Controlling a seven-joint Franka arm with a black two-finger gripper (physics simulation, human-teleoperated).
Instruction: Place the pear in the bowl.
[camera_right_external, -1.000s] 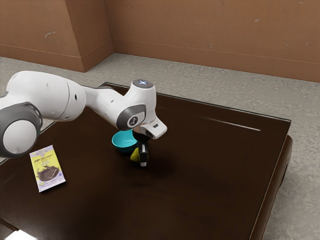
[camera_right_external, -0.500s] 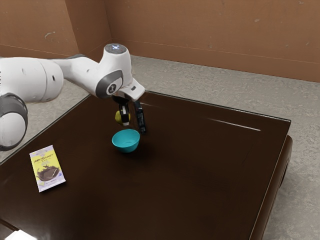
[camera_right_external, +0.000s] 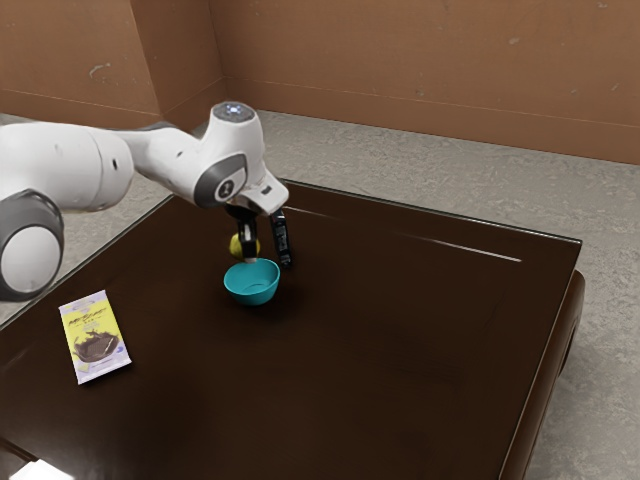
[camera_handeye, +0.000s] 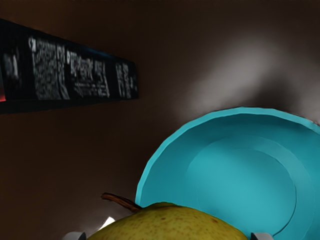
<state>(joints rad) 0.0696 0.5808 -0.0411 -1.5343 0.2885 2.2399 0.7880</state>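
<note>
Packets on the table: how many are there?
2: the yellow packet toward the exterior view's left, and the black packet near the bowl. The arm may hide more.

The smooth, rounded white robot arm (camera_right_external: 70, 165) is showing dark grey joint bands (camera_right_external: 27, 209); blue-white marks (camera_right_external: 234, 111) are dotting its grey-topped wrist, and the black two-finger hand (camera_right_external: 247, 257) is displaying pale tips.

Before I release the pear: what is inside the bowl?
The bowl shows a smooth turquoise floor and inner wall, with nothing seen lying there. In the wrist view the pear covers part of the inside, so what lies behind it there I cannot tell.
</note>
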